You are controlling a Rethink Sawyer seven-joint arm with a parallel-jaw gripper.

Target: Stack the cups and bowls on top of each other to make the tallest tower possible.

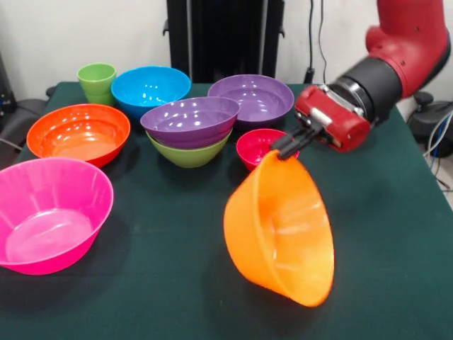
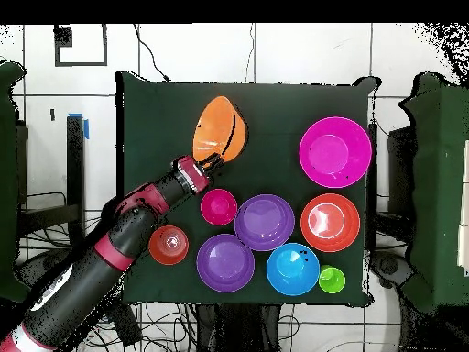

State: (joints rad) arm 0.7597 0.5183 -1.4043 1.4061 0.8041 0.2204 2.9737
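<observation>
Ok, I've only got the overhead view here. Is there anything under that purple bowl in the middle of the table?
Observer: Yes. From the front, the purple bowl sits nested in a lime-green bowl, whose rim shows just beneath it.
Operator: And the large orange bowl, is it lying flat?
Observer: No. The gripper pinches the large orange bowl by its upper rim, and it hangs tipped on its side, opening away from the large pink bowl.

Dark green table (image 2: 165, 119); white tiled floor (image 2: 302, 50); pale wall (image 1: 42, 35).
</observation>
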